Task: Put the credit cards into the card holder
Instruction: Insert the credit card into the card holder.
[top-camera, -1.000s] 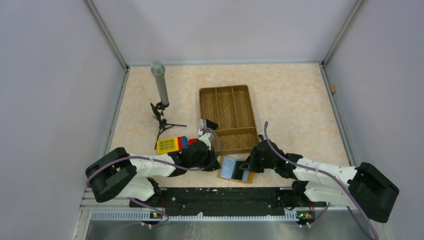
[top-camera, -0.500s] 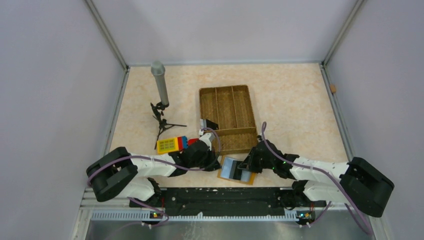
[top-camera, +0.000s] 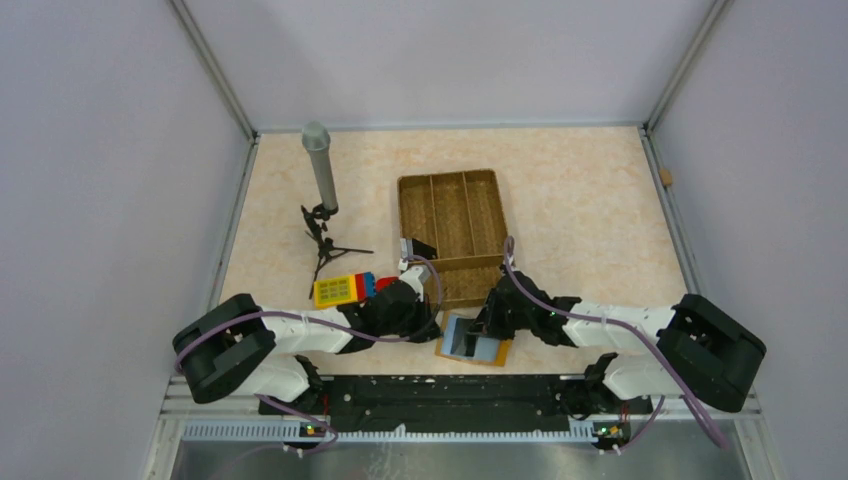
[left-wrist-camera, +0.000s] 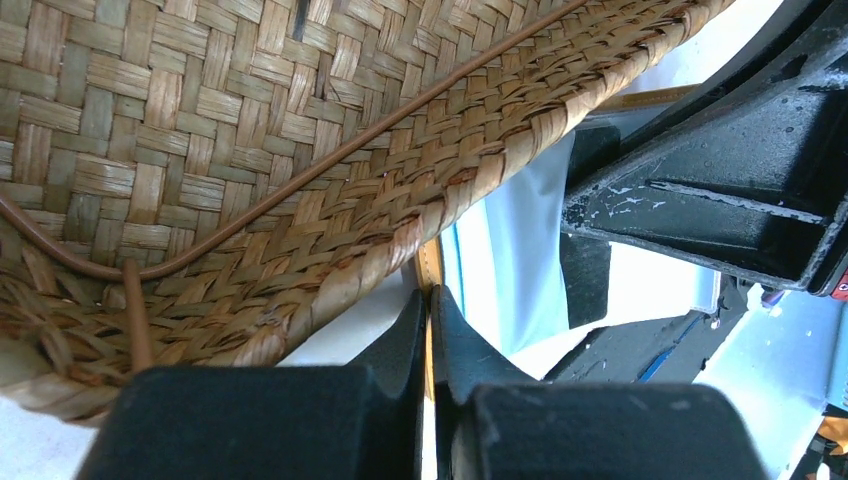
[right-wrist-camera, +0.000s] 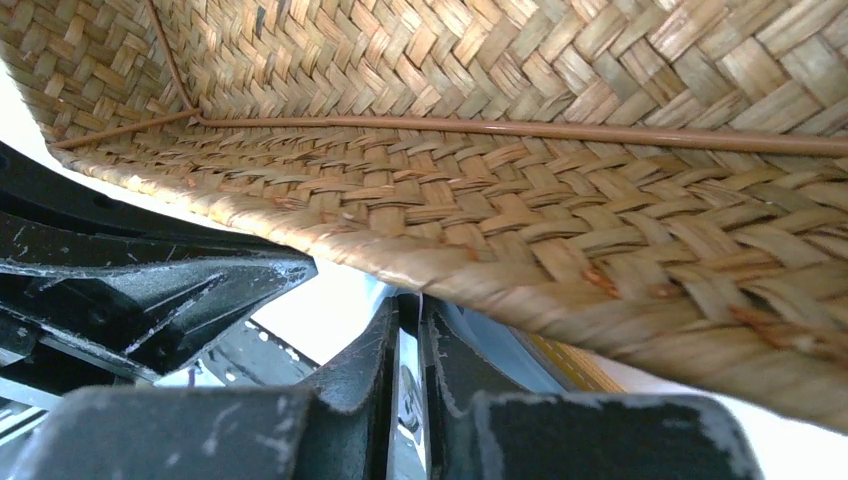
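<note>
Setting: robot test cell, laboratory type.
Enclosure: plain grey panel walls, metal corner posts.
Base: beige tabletop.

Beige marbled table. Woven tray at ctr. Mic w/ tripod left of tray. Yellow-blue-red toy off tray's front-left corner. Card holder, open, just in front of tray.

One camera looks down from behind on the whole bench; both wrist cameras closely face the rim of the woven tray.
</note>
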